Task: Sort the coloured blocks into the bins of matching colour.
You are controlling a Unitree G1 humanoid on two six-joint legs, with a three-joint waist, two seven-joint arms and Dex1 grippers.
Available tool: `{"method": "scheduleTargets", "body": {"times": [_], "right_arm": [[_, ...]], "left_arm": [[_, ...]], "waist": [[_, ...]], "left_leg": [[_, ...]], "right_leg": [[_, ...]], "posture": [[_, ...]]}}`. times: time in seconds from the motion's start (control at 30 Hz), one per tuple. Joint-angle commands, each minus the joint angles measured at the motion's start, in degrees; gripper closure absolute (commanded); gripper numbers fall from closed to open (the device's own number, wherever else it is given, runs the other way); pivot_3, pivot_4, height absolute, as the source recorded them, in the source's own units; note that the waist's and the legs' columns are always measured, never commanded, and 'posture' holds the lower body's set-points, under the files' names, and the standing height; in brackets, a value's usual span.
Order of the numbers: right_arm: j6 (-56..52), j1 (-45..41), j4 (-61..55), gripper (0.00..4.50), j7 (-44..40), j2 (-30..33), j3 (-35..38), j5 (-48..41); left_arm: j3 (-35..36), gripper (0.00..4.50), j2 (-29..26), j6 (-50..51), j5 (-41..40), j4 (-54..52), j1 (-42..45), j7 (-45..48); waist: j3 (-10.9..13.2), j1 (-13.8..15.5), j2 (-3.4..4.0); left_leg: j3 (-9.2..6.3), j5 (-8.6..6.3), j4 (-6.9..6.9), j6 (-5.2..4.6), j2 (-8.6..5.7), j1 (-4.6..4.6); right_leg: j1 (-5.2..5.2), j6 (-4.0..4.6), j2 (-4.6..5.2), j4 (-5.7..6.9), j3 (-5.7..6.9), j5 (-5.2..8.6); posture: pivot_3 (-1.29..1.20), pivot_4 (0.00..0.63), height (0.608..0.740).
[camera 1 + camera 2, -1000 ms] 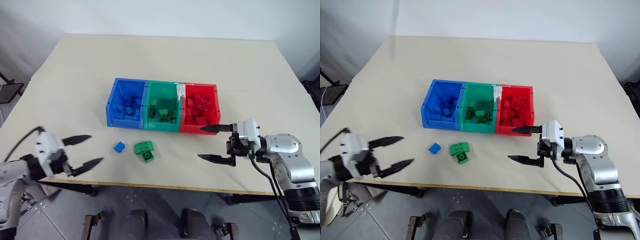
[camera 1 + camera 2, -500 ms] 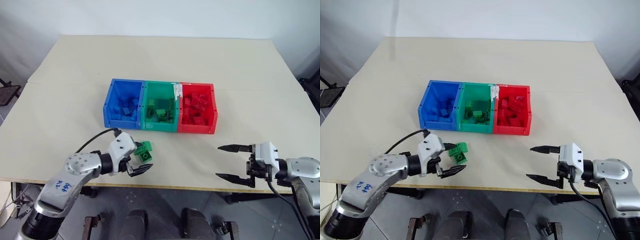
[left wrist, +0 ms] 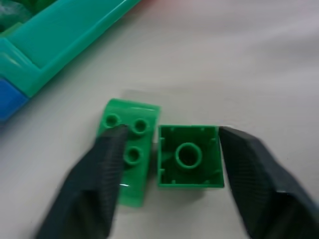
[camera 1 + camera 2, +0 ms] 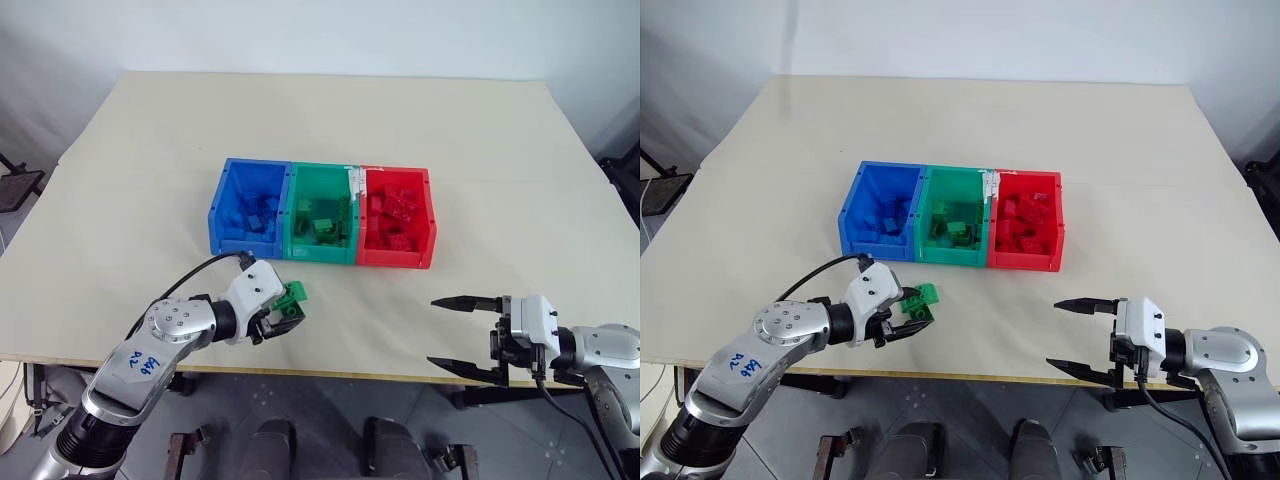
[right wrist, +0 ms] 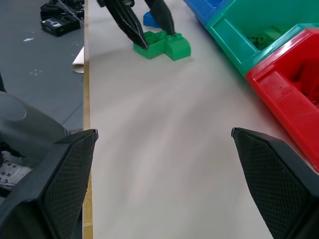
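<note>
Two green blocks lie side by side on the table just in front of the bins: a studded one (image 3: 130, 154) and an upturned one (image 3: 189, 157). My left gripper (image 4: 282, 315) has closed in on them, one finger (image 3: 99, 189) resting over the studded block, the other finger (image 3: 249, 174) against the upturned block's side. A blue block (image 5: 150, 20) peeks out behind those fingers. The blue bin (image 4: 222, 215), green bin (image 4: 296, 225) and red bin (image 4: 428, 235) stand joined in a row, each holding several blocks. My right gripper (image 4: 433, 331) hangs open and empty near the front edge.
The beige table (image 4: 150, 150) stretches wide behind and beside the bins. Its front edge runs just below both grippers, with grey floor beyond. A black cable loops from my left forearm (image 4: 190, 275).
My left arm swung in from the left to the green blocks and its jaws narrowed around them. My right gripper drew back from the red bin toward the front edge, still open.
</note>
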State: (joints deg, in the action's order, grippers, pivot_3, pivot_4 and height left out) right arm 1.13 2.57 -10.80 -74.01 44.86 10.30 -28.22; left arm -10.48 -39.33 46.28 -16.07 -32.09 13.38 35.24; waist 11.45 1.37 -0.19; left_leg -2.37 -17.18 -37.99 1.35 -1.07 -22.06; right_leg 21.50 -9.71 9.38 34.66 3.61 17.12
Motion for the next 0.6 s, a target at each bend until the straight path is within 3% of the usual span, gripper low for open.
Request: {"method": "scheduleTargets", "body": {"times": [0.03, 0.1, 0.43, 0.6], "right_arm": [[0.4, -1.4, -0.6, 0.00, 0.4, -0.1, 0.6, -0.9], [0.4, -1.7, -0.5, 0.00, 0.5, -0.1, 0.5, -0.8], [0.5, -2.1, 0.1, 0.00, 2.3, -0.9, 0.7, -0.7], [-2.0, 0.1, -2.7, 0.00, 8.1, -2.5, 4.6, -3.5]], "left_arm": [[-2.1, 2.51, -0.8, 0.9, 1.1, 1.3, -1.7, 0.5], [-2.1, 3.08, -0.8, 0.4, 1.2, 1.4, -2.0, 0.7], [5.5, 3.10, 1.6, -14.8, -4.0, 4.0, -2.0, 8.8], [9.8, 3.10, 2.5, -19.8, -8.4, 7.8, 3.4, 13.8]], "waist": [[0.0, 0.0, 0.05], [0.0, 0.2, 0.03], [0.0, 0.1, 0.04], [0.0, 0.3, 0.04]], "left_leg": [[0.01, 0.00, -0.02, 0.00, 0.00, 0.00], [0.00, 0.01, -0.05, 0.01, 0.00, 0.00], [-0.01, 0.01, -0.05, 0.01, 0.00, -0.03], [-0.02, 0.01, -0.05, 0.01, 0.00, -0.07]], "right_leg": [[-0.01, 0.00, 0.00, -0.01, -0.02, 0.00], [0.00, 0.00, 0.00, -0.05, -0.02, 0.00], [0.01, 0.01, 0.00, -0.12, 0.00, 0.00], [0.02, 0.01, 0.00, -0.04, 0.04, 0.00]], "posture": [[0.00, 0.150, 0.740], [0.00, 0.150, 0.740], [0.00, 0.150, 0.740], [0.00, 0.150, 0.740]]}}
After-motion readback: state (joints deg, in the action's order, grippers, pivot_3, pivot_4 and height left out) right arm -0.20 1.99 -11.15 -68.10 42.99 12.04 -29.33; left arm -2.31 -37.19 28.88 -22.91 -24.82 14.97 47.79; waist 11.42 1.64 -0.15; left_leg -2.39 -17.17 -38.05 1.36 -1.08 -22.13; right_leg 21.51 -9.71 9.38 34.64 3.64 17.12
